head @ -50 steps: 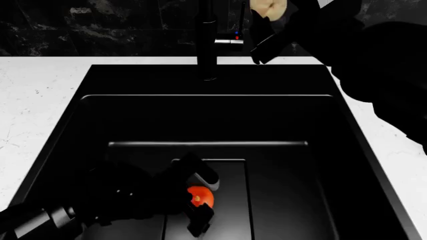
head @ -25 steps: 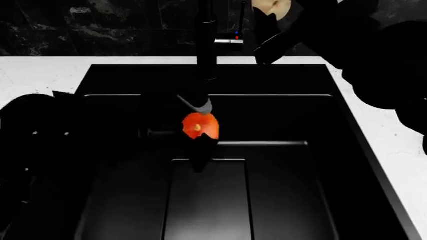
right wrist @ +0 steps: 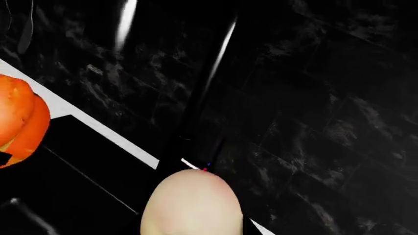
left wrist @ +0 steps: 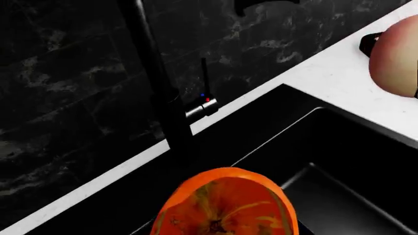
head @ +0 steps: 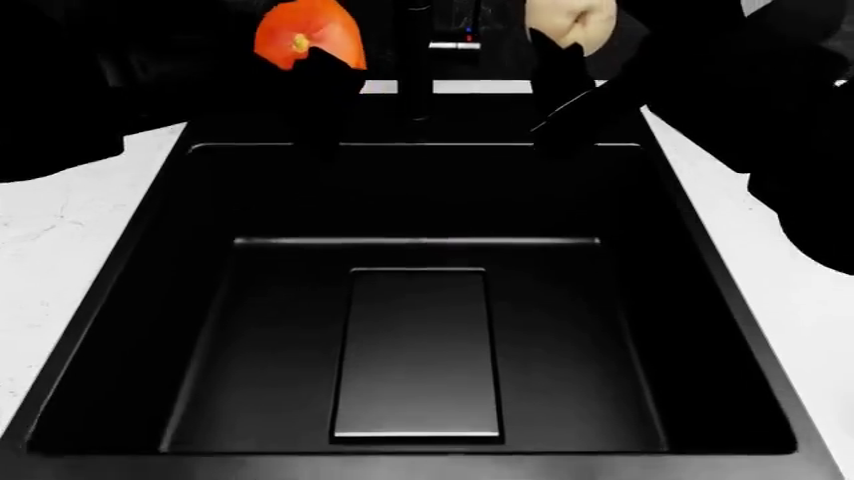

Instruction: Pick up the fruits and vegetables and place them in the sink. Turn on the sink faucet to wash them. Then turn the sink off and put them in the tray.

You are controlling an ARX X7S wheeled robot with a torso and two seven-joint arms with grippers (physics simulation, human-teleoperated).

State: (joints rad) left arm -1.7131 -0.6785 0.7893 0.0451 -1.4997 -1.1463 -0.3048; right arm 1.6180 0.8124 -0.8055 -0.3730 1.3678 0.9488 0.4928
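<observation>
No produce is seen in the sink; the tomato is clamped by the left gripper at upper left, the peach by the right gripper at upper right.

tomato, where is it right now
Head view: the tomato is held in the left gripper, above the sink's back-left rim, left of the faucet.

left claw lifted orange-red tomato from sink bottom up beside faucet.
</observation>
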